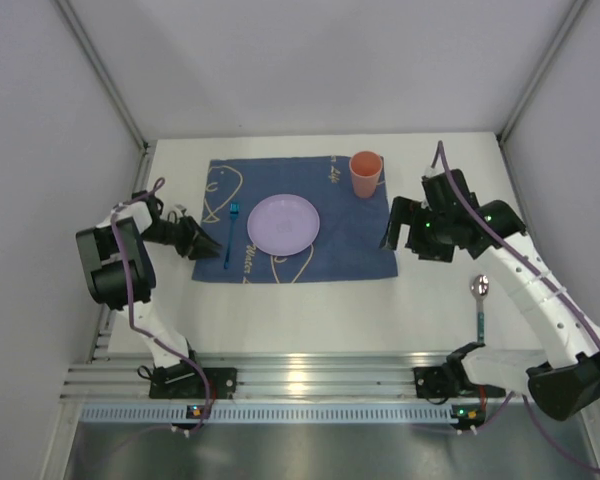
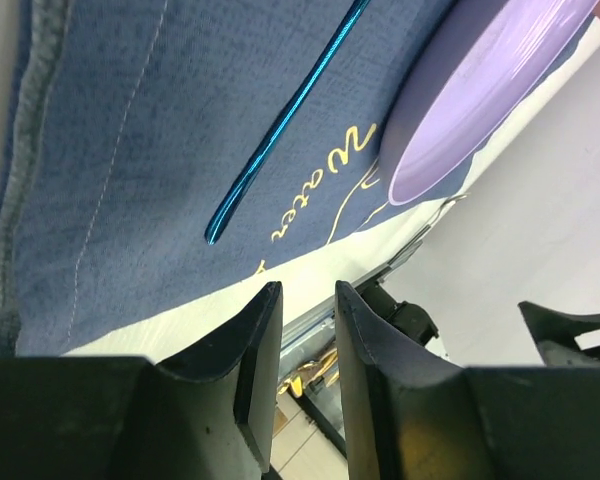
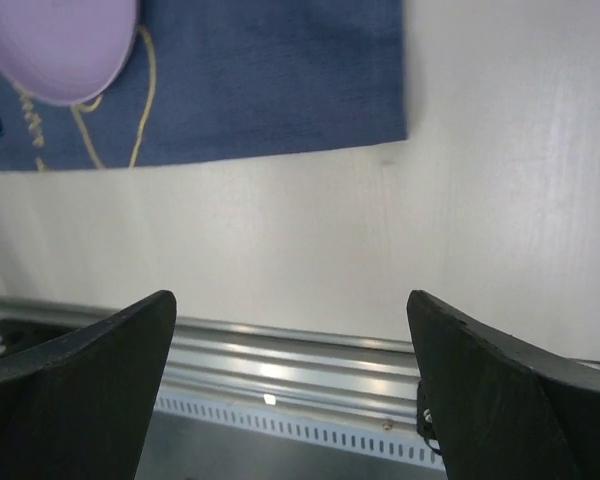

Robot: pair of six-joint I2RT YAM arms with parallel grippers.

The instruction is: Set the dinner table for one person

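The white dinner table (image 1: 310, 300) carries a dark blue mat (image 1: 350, 235). On the mat are a purple plate (image 1: 283, 222), a blue fork (image 1: 231, 232) to its left and an orange cup (image 1: 365, 173) at the far right corner. A spoon (image 1: 479, 298) with a teal handle lies on the bare table to the right. My left gripper (image 1: 212, 249) hovers at the mat's near left edge, slightly open and empty (image 2: 308, 295); the fork (image 2: 280, 125) lies ahead of it. My right gripper (image 1: 391, 236) is wide open and empty (image 3: 290, 305) just right of the mat.
Aluminium rails (image 1: 310, 375) run along the table's near edge. Grey walls enclose the left, back and right. In the right wrist view the mat's corner (image 3: 280, 80) and the plate's rim (image 3: 60, 40) lie beyond bare table (image 3: 280, 230).
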